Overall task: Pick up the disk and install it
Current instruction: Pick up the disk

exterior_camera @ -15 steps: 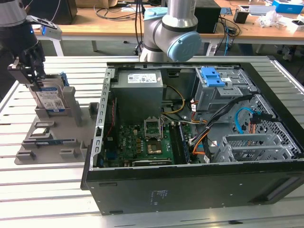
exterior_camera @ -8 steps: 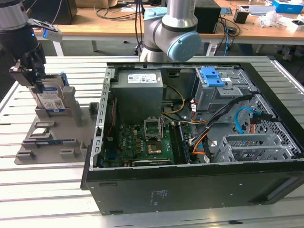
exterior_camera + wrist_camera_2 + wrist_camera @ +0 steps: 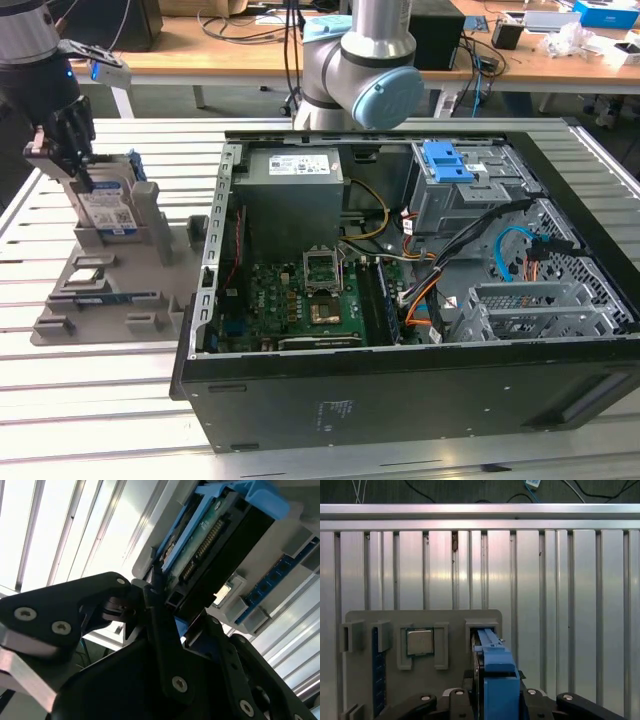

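At the exterior view's left, the disk [image 3: 108, 205] stands on edge in a grey holder [image 3: 100, 300] on the slatted metal tabletop [image 3: 100, 430]. The black fingers [image 3: 161, 615] appear to pinch the disk's upper end, one on each side, and the disk is not yet lifted out. Beside the fingers, the holder also carries a processor chip [image 3: 420, 641] and a memory stick [image 3: 378, 675].

The disk looks rigid and fairly heavy for its size. Its metal faces are probably smooth and slippery, and its circuit board and connector pins are likely delicate. The blue side rails seem the safest place to hold it.

Well to the right of the fingers lies an open computer case [image 3: 400, 400] with a blue latch [image 3: 447, 160].

The holder's slot hides the disk's lower edge. The finger links cover the exact contact. Cables clutter the bay beneath the latch.
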